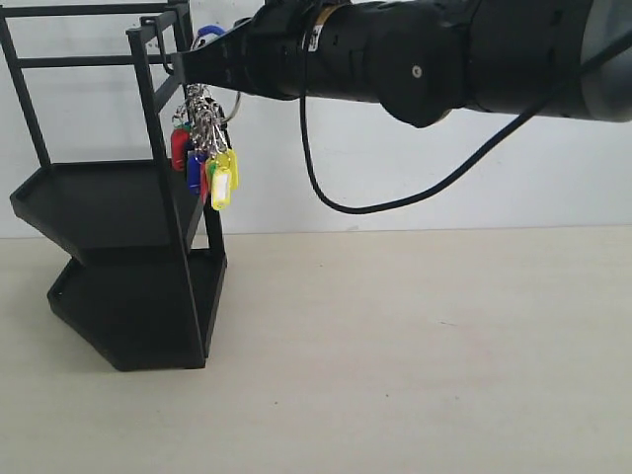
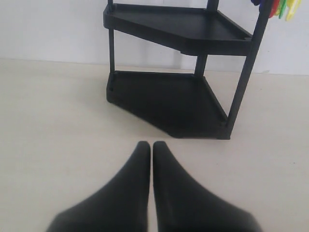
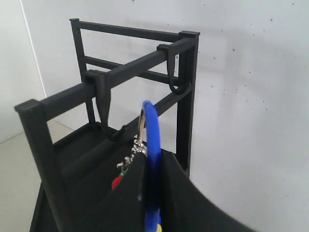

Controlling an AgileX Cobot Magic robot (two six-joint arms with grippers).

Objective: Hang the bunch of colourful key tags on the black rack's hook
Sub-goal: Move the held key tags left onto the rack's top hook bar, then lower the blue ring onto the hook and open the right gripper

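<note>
The black rack [image 1: 128, 247] stands at the left on the table. My right gripper [image 1: 183, 67] is shut on the blue loop [image 3: 152, 145] of the colourful key tag bunch [image 1: 207, 158], whose yellow, red, blue and green tags dangle on metal rings beside the rack's front upright. In the right wrist view the loop rises between the fingers, just short of the rack's top bar [image 3: 120, 72]. A J-shaped hook [image 3: 108, 118] hangs from that bar near the loop; another hook [image 3: 176, 77] hangs further along. My left gripper [image 2: 151, 145] is shut, empty, well above the table in front of the rack [image 2: 169, 96].
A white wall runs behind the rack. A black cable [image 1: 395, 188] sags from the right arm. The beige table [image 1: 425, 355] stretches right of the rack. The tags' tips [image 2: 282, 7] show at the corner of the left wrist view.
</note>
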